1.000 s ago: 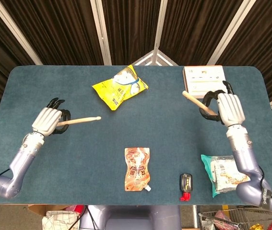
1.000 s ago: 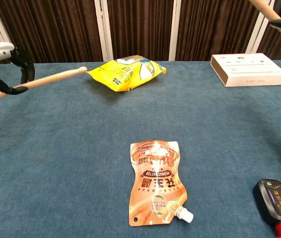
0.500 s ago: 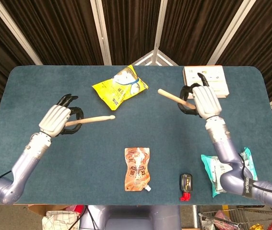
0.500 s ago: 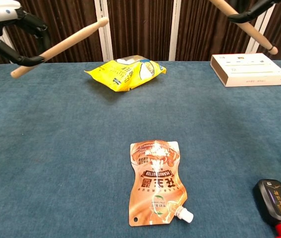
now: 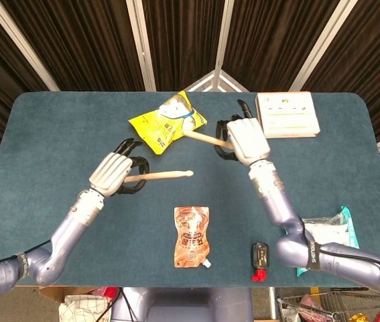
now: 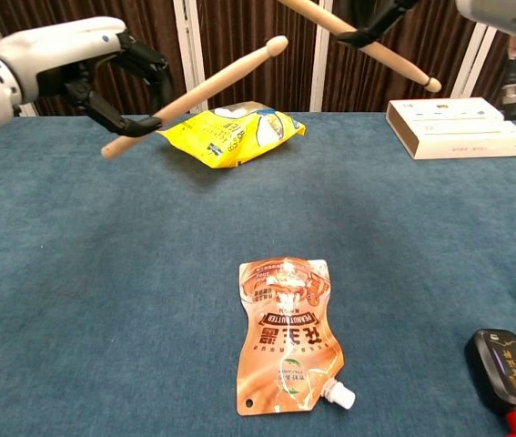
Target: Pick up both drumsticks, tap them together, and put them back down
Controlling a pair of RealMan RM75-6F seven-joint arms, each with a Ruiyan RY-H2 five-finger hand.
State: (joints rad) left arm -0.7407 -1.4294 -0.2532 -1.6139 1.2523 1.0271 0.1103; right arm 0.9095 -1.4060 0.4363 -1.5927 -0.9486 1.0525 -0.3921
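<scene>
a: where is the job standing right now?

b: both sticks are up off the table (image 5: 55,134). the left hand (image 5: 111,173) is wrapping its fingers around the butt end of the left drumstick (image 5: 163,176), and that stick is pointing toward the middle, above the table. the right hand (image 5: 246,139) is gripping the right drumstick (image 5: 202,137), which is angling over toward the yellow bag (image 5: 166,123).

a: so the pick-up part is finished?

b: i'm judging it so, yes. neither stick is resting on the cloth in either view.

a: are they tapping yet?

b: not that i can see. in the chest view the tip of the left drumstick (image 6: 194,92) is sitting just beside the right drumstick (image 6: 367,44) near the top of the picture, but they are looking apart, not touching. from above, the two tips are also near each other with a gap between them.

a: what is remaining, then?

b: the tap itself, i'm reckoning, and then laying both sticks back down. the orange pouch (image 5: 192,235), the white box (image 5: 286,115) and the small black and red thing (image 5: 260,260) are lying on the table, so the sticks are needing a bare patch clear of those.
</scene>
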